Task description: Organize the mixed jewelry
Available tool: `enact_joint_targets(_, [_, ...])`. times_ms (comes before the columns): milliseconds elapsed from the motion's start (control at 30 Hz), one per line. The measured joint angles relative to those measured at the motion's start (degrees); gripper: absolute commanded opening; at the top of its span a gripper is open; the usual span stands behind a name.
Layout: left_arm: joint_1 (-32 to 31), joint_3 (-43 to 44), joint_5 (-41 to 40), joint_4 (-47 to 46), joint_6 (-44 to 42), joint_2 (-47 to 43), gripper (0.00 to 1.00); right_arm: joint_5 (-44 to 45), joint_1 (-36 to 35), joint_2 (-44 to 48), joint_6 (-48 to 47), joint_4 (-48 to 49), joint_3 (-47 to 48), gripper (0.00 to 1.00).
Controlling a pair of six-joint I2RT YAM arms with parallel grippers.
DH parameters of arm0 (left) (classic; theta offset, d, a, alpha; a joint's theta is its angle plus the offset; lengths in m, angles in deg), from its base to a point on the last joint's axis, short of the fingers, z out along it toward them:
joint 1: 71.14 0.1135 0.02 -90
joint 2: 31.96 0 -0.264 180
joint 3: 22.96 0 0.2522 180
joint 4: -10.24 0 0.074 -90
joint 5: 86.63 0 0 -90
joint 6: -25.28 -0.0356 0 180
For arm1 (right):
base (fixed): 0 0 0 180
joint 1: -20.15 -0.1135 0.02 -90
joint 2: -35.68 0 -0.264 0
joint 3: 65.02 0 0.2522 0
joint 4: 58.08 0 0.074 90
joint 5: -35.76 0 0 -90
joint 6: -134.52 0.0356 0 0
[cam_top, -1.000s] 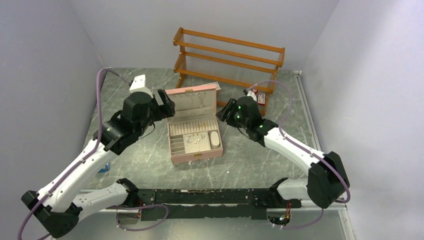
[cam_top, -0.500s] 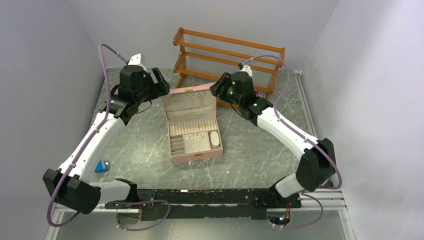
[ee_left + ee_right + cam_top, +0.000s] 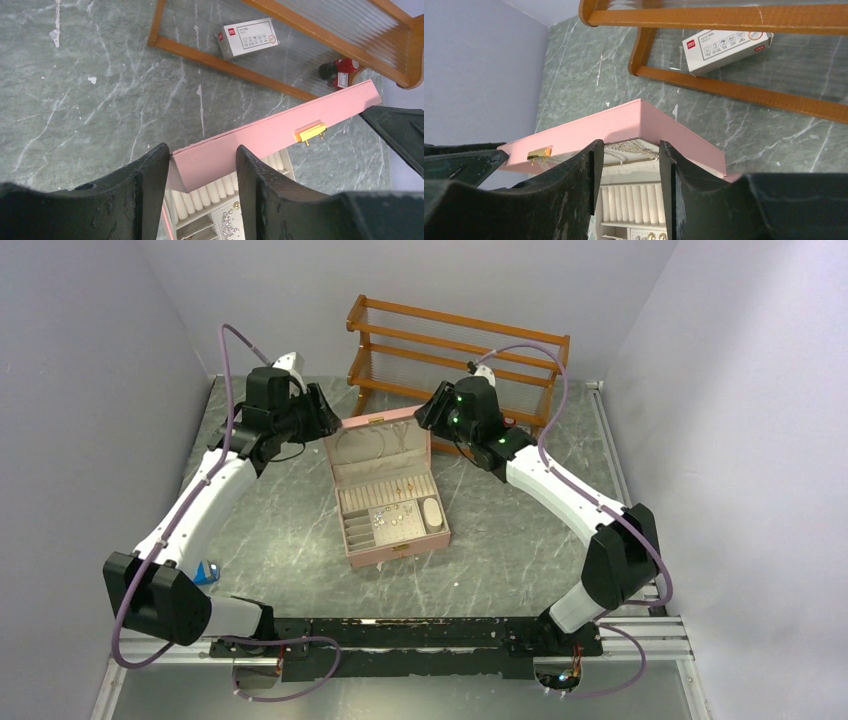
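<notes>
The pink jewelry box (image 3: 394, 545) stands open mid-table with its lid (image 3: 380, 443) upright. A thin chain necklace (image 3: 388, 443) hangs inside the lid and also shows in the right wrist view (image 3: 631, 148). Tiny gold and sparkly bits (image 3: 392, 524) lie in the tray; some show in the left wrist view (image 3: 228, 226). My left gripper (image 3: 322, 416) is open, its jaws astride the lid's top left corner (image 3: 202, 152). My right gripper (image 3: 430, 410) is open, its jaws astride the lid's top right corner (image 3: 630, 146).
A wooden rack (image 3: 455, 348) stands close behind the box, with a white carton (image 3: 247, 36) under it and small red-and-black bottles (image 3: 340, 70) by its foot. A small blue object (image 3: 207, 572) lies front left. Walls close in the left, back and right.
Both arms have stretched back, the right one also inward, from beside the box up to the lid's top corners. The lid stands slightly more upright and the box has turned a little.
</notes>
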Motion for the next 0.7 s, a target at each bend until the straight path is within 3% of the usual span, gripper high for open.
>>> enact_joint_targets(200, [0.17, -0.9, 0.79, -0.17, -0.96, -1.03, 0.46, -0.92, -0.02, 2.93, -0.76, 0.09, -2.21, 0.65])
enact_joint_targets(300, [0.39, -1.46, 1.05, -0.7, -1.07, -1.49, 0.45, -0.46, -0.02, 4.17, -1.38, 0.57, -2.4, 0.67])
enact_joint_targets(500, [0.52, -3.52, 2.21, -1.51, -1.09, -3.78, 0.43, 0.17, 0.0, 4.37, -1.99, 1.62, -2.34, 0.63])
enact_joint_targets(700, [0.57, -6.23, 4.31, -1.49, -1.07, -7.3, 0.42, -0.35, 0.0, 2.54, -2.64, -0.37, -1.81, 0.5])
